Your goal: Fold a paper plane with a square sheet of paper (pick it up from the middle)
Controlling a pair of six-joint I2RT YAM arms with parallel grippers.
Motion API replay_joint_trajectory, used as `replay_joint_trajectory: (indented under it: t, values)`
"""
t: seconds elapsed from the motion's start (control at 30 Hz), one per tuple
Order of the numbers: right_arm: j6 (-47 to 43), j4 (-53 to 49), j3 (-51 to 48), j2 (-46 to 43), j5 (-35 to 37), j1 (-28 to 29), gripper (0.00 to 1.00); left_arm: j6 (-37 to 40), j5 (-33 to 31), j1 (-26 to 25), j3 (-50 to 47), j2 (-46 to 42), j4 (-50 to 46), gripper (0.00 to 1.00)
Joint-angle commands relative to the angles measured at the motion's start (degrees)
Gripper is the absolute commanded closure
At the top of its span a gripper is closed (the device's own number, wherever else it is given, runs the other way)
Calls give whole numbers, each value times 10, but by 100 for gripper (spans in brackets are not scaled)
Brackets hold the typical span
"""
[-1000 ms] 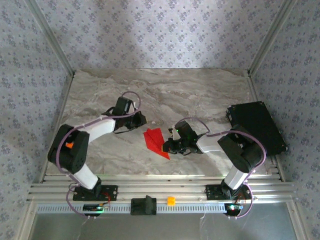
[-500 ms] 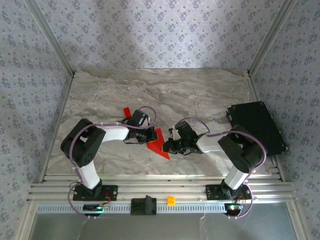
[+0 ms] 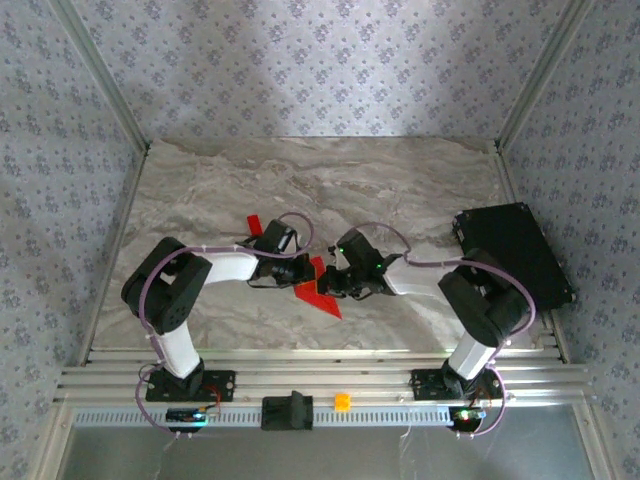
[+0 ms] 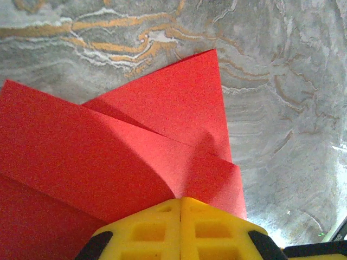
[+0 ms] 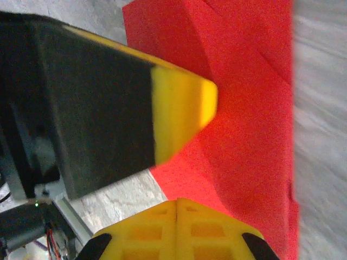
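Top external: nearest, on the rail [image 3: 400, 380] by the arm bases, sit a small orange block [image 3: 342, 401] and a black clamp [image 3: 287, 411]. Past that is the marble table [image 3: 420, 180]. The red paper [image 3: 321, 298] lies near the table's middle, a bit toward the near edge. It is folded to a pointed wedge with the tip aimed near-right. The left gripper [image 3: 303, 273] is at the paper's left side and the right gripper [image 3: 333, 287] at its right side, the two almost meeting over it.

Left wrist: the yellow fingers [image 4: 146, 233] are pressed together with no gap, clenched. Folded red layers spread just ahead of the tips, one flap over another. Can't tell if any layer is pinched.

Right wrist: its fingers [image 5: 211, 238] are also closed tight, nothing seen between them, with paper right ahead of the tips. The left gripper's yellow-tipped black finger comes in from the left, on or just above the paper, can't tell which.

Farther out, a tiny red block [image 3: 253, 222] lies apart from the paper, beyond the left arm. A black box [image 3: 512, 252] is at the table's right edge. Patterned walls [image 3: 320, 60] stand behind.
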Motion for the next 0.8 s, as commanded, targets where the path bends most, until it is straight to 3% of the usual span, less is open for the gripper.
replay_joint_trajectory:
  t: [0.0, 0.13, 0.37, 0.6, 0.77]
  values:
    - [4, -34, 21, 47, 26, 7, 100, 13, -30, 3, -9, 14, -38, 94]
    - [5, -36, -14, 54, 27, 7, 100, 15, -33, 6, -14, 14, -40, 94]
    - [8, 3, -100, -18, -2, 1, 100, 19, -29, 20, -26, 21, -32, 94]
    - [-10, -18, -88, -103, -11, -14, 96, 22, -23, 23, -22, 29, -30, 94]
    - [-8, -61, -102, -155, 33, -37, 96, 23, -21, 23, -22, 30, -28, 95]
